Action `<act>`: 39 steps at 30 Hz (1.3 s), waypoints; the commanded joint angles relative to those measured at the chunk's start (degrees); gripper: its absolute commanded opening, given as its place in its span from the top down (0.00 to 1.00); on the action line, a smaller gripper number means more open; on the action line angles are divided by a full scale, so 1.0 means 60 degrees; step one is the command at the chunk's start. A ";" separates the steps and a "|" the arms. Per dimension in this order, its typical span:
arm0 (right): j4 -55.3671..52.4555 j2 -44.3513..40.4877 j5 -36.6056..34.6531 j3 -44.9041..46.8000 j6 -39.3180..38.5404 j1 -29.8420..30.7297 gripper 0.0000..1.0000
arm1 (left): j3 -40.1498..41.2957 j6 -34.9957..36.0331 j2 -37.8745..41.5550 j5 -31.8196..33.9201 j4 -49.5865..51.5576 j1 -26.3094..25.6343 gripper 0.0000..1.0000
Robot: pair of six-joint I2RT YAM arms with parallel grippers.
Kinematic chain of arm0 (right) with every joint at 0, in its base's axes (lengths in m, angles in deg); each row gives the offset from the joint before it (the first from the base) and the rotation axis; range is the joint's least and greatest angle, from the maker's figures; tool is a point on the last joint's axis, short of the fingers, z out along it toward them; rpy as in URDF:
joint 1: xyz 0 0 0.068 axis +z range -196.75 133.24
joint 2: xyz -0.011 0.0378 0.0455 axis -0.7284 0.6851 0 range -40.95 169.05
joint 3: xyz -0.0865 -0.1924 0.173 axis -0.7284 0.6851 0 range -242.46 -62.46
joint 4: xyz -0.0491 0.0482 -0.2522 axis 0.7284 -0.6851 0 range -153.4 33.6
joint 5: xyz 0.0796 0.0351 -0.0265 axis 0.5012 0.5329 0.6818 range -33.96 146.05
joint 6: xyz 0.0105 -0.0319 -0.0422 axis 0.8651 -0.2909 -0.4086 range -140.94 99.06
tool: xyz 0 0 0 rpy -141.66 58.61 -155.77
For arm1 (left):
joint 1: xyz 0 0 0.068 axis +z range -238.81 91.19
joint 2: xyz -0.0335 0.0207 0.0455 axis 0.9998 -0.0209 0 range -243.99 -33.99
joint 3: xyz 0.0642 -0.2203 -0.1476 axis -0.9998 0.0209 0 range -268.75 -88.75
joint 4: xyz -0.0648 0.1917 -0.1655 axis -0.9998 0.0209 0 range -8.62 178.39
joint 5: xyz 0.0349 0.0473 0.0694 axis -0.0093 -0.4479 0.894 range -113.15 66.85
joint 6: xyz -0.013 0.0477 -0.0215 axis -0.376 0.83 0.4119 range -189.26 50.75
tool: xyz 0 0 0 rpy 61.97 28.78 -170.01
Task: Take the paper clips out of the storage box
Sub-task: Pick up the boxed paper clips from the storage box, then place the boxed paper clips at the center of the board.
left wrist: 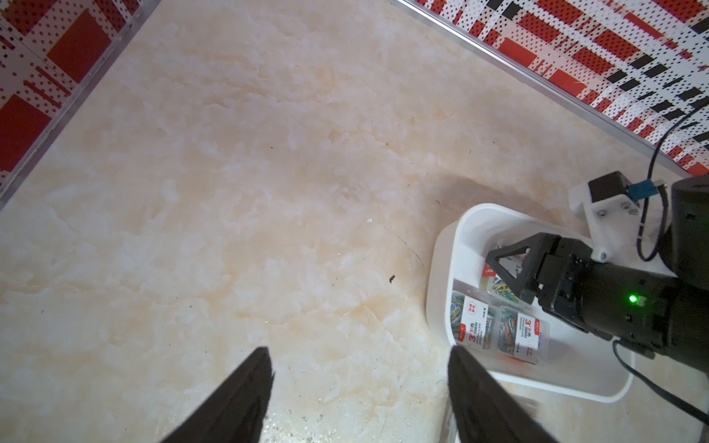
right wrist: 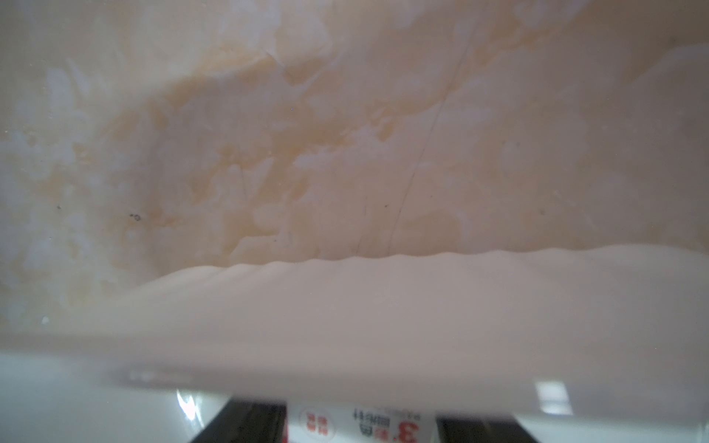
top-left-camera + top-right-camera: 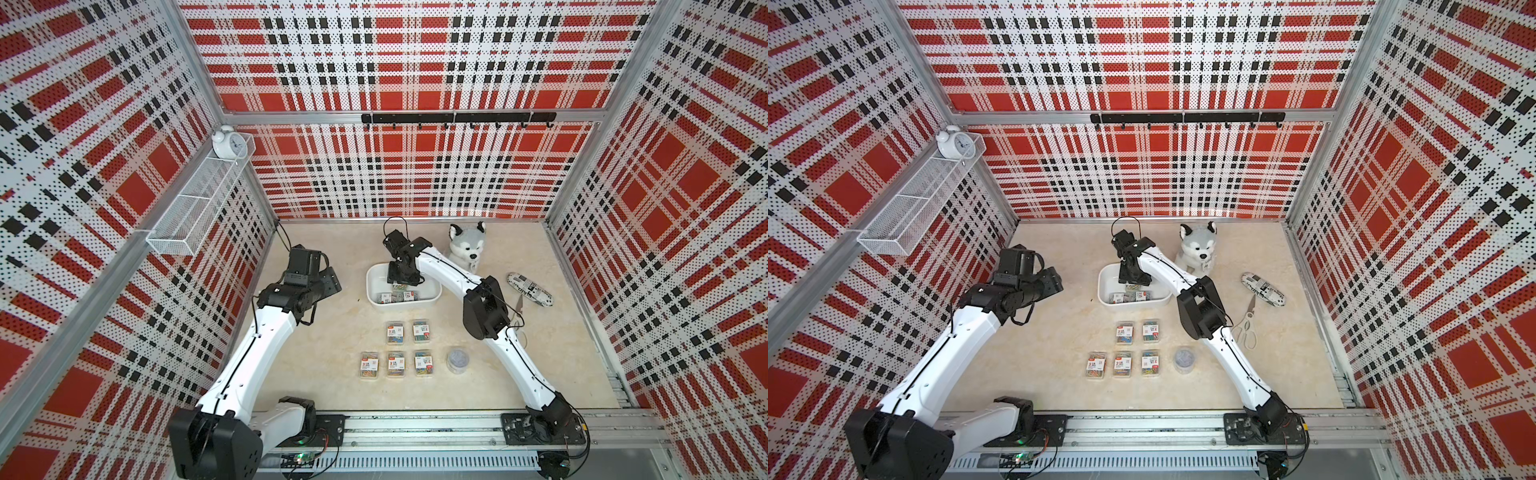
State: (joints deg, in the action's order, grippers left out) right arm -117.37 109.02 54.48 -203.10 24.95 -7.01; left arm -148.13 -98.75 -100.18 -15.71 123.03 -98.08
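Noting, in a top view: right hand (image 3: 402, 284) down inside the storage box (image 3: 369, 286). Two cases (image 3: 395, 296) of paper clips lie at its near wall, five loose cases (image 3: 395, 332) out on the counter (image 3: 332, 353). Left hand (image 3: 332, 284) well apart, the farther one.
Left wrist view: left hand (image 1: 358, 356) fingers apart over bare counter.
Right wrist view: fingers (image 2: 253, 425) closing from both sides of a labelled case (image 2: 360, 427) directly beneath. Box wall just ahead, so lift likely straight up.

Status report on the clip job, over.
Left gripper open, empty. Right gripper closing on clip case in storage box. Two more cases inside; five cases, round tub out. Nothing blocking.
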 commanded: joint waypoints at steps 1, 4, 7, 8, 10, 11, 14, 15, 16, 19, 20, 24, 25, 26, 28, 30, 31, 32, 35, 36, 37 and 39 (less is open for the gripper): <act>-0.0070 -0.0405 -0.0062 0.0163 -0.0115 0.0033 0.40 | 0.0143 0.0016 0.0149 -0.0101 -0.0145 0.0081 0.25; -0.0018 -0.0516 -0.0133 0.0163 -0.0118 0.0041 0.41 | 0.0162 0.0018 0.0222 -0.0077 -0.0145 0.0081 0.25; 0.0043 -0.0702 -0.0221 0.0163 -0.0119 0.0041 0.41 | 0.0176 0.0023 0.0243 -0.0069 -0.0152 0.0091 0.25; 0.0051 -0.0784 -0.0237 0.0165 -0.0105 0.0041 0.42 | 0.0170 0.0023 0.0266 -0.0076 -0.0159 0.0096 0.25; 0.0090 -0.0967 -0.0278 0.0164 -0.0062 0.0041 0.41 | 0.0161 0.0023 0.0289 -0.0059 -0.0159 0.0096 0.25; 0.0110 -0.1084 -0.0303 0.0150 -0.0047 0.0041 0.42 | 0.0158 0.0016 0.0305 -0.0053 -0.0172 0.0095 0.25; -0.0004 -0.1324 -0.0340 -0.0065 -0.0001 0.0041 0.42 | 0.0162 0.0022 0.0339 -0.0032 -0.0203 0.0096 0.25; -0.0087 -0.1364 -0.0374 -0.0208 0.0008 0.0041 0.42 | 0.0155 0.0022 0.0353 -0.0039 -0.0217 0.0096 0.25; -0.0193 -0.1441 -0.0431 -0.0356 0.0009 0.0055 0.42 | 0.0166 0.0023 0.0354 -0.0034 -0.0225 0.0082 0.25; -0.0337 -0.1790 -0.0443 -0.0470 0.0042 0.0055 0.42 | 0.0155 0.0035 0.0383 -0.0018 -0.0249 0.0030 0.25; -0.0355 -0.1945 -0.0407 -0.0466 0.0052 0.0069 0.42 | 0.0134 0.0031 0.0403 -0.0005 -0.0247 -0.0002 0.25; -0.0550 -0.2408 -0.0359 -0.0420 0.0003 0.0237 0.42 | 0.0125 0.0036 0.0452 0.0025 -0.0234 -0.0090 0.25; -0.0582 -0.2523 -0.0294 -0.0350 0.0011 0.0281 0.42 | 0.0126 0.0024 0.0476 0.0045 -0.0246 -0.0106 0.25; -0.0625 -0.2652 -0.0246 -0.0249 0.0054 0.0347 0.42 | 0.0133 0.0016 0.0490 0.0062 -0.0248 -0.0139 0.25; -0.0682 -0.2902 -0.0285 -0.0099 0.0126 0.0488 0.42 | 0.0120 -0.0012 0.0488 0.0093 -0.0247 -0.0190 0.25; -0.0714 -0.3207 -0.0282 0.0144 0.0243 0.0652 0.42 | 0.0067 -0.0082 0.0485 0.0096 -0.0247 -0.0253 0.25; -0.0715 -0.3393 -0.0316 0.0296 0.0335 0.0745 0.42 | 0.0059 -0.0106 0.0485 0.0072 -0.0247 -0.0280 0.25; -0.0709 -0.3544 -0.0363 0.0504 0.0420 0.0831 0.41 | 0.0038 -0.0133 0.0464 0.0050 -0.0254 -0.0324 0.25; -0.0727 -0.4017 -0.0461 0.1026 0.0732 0.1175 0.41 | 0.0079 -0.0267 0.0528 -0.0043 -0.0327 -0.0431 0.25; -0.0785 -0.4147 -0.0510 0.1131 0.0794 0.1293 0.41 | 0.0125 -0.0311 0.0564 -0.0079 -0.0374 -0.0466 0.25; -0.0870 -0.4244 -0.0569 0.1225 0.0840 0.1429 0.41 | 0.0213 -0.0376 0.0620 -0.0124 -0.0454 -0.0477 0.25; -0.0970 -0.4450 -0.0627 0.1492 0.0898 0.1635 0.40 | 0.0396 -0.0494 0.0742 -0.0185 -0.0621 -0.0501 0.25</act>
State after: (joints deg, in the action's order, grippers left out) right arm -121.39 85.74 52.25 -195.56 28.53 1.34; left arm -147.30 -100.37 -97.64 -16.02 121.37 -100.64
